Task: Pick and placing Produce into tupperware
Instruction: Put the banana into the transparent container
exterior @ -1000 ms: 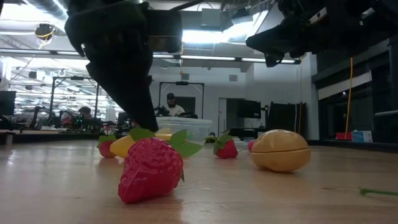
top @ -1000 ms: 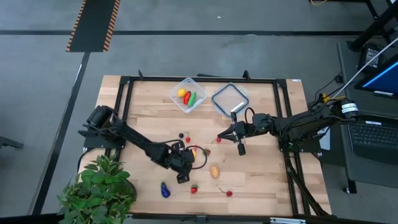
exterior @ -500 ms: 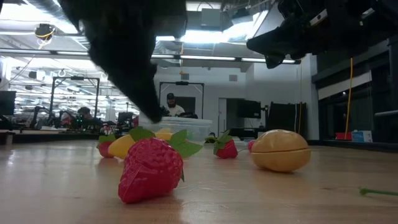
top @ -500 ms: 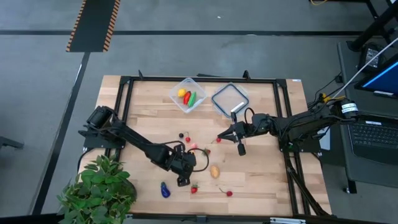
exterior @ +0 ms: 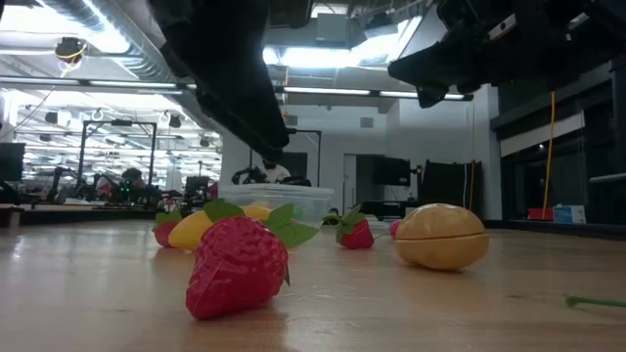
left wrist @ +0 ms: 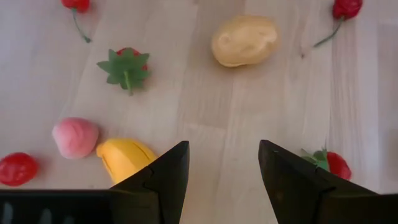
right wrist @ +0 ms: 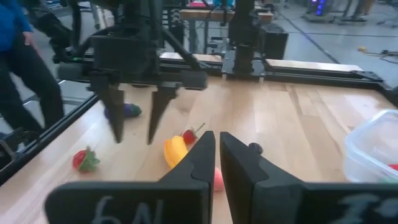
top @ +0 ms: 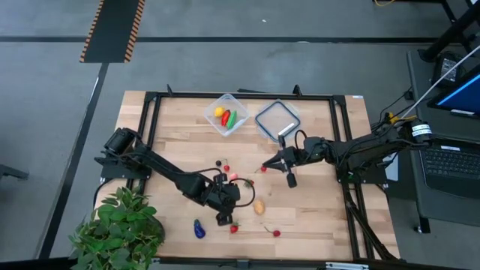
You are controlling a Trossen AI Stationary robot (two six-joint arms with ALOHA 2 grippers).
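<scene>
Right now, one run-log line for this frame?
left gripper: open, empty, above table among loose produce | right gripper: shut, empty, mid-table | tub: holds three pieces | potato: loose on table

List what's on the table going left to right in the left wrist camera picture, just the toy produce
Red piece at the edge → pink piece → green-leafed strawberry → potato → second strawberry, partly hidden by the left gripper. The yellow piece and the two cherries overlap these in order, so they are left out.
</scene>
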